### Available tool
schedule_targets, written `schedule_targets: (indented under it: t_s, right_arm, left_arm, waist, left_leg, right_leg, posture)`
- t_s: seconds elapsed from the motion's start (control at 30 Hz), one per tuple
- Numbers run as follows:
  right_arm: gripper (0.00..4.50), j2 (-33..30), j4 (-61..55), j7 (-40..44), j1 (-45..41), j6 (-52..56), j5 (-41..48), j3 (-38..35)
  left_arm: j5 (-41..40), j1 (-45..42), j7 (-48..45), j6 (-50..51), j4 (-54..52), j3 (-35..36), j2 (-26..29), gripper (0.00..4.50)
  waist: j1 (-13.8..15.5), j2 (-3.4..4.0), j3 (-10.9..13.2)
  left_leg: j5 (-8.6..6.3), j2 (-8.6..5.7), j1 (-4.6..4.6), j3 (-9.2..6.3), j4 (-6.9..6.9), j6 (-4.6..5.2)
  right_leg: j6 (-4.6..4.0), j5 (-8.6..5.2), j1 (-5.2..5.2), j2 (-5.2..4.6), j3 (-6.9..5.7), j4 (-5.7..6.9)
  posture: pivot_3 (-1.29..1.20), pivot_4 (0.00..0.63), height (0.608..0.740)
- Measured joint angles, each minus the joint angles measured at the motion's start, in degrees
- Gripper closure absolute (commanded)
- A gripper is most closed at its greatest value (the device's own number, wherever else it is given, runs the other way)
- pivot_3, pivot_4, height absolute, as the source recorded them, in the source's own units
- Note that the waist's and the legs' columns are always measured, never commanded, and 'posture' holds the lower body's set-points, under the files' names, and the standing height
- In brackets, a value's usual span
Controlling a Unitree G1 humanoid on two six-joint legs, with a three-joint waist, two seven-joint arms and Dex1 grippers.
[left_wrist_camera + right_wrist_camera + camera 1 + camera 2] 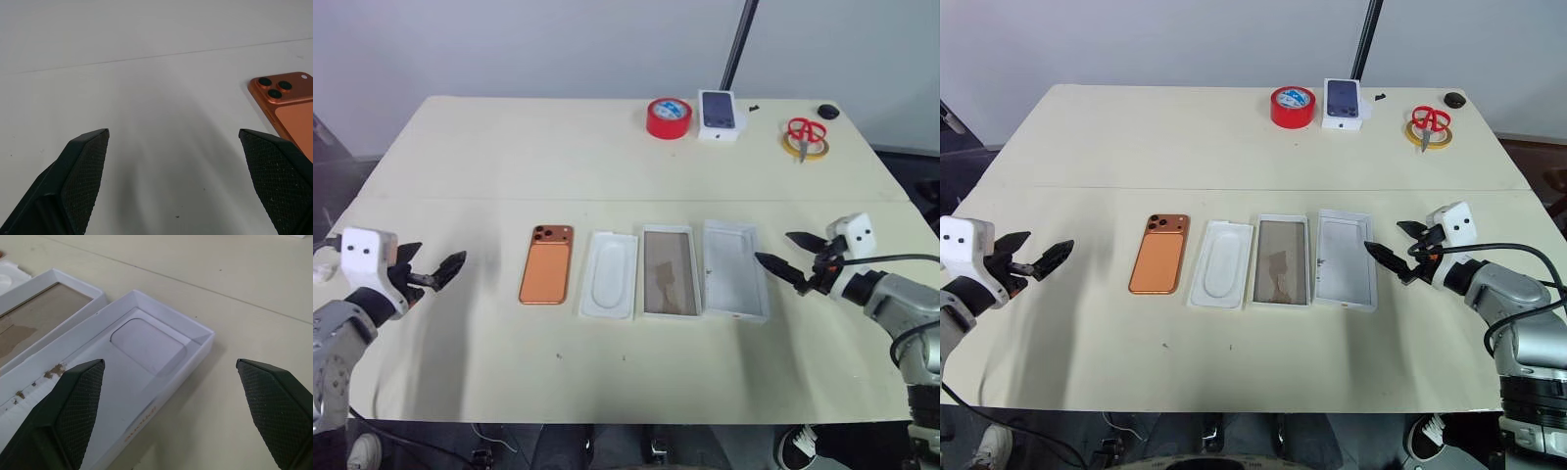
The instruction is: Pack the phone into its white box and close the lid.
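The phone (547, 264) lies flat on the table (509, 157) beside the white box (735, 270), and both grippers (438, 274) (790, 260) hang spread wide, holding nothing.

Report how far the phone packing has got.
Nothing is done yet. The phone lies camera side up on the table, beside the white insert. Two open white trays lie to its right, one with a brownish floor and one white inside. The left gripper and right gripper hover open, holding nothing. Still to do: place the phone in its box and close the lid.
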Motion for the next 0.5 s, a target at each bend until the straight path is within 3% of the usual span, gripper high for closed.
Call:
schedule_targets:
  t_s: [0.5]
  right_arm:
    - [0.01,-0.38,0.05,1.41,-4.17,0.05,-0.67,2.53]
  left_arm:
    - [-2.42,-0.41,2.31,3.06,-6.07,-2.00,-3.32,0.05]
  waist:
    - [0.15,0.00,0.00]
  left_leg:
    - [0.00,0.00,0.00,0.00,0.04,0.00]
  right_leg:
    - [0.01,0.01,0.03,0.00,0.00,0.00]
  posture:
    - [0.00,0.150,0.690]
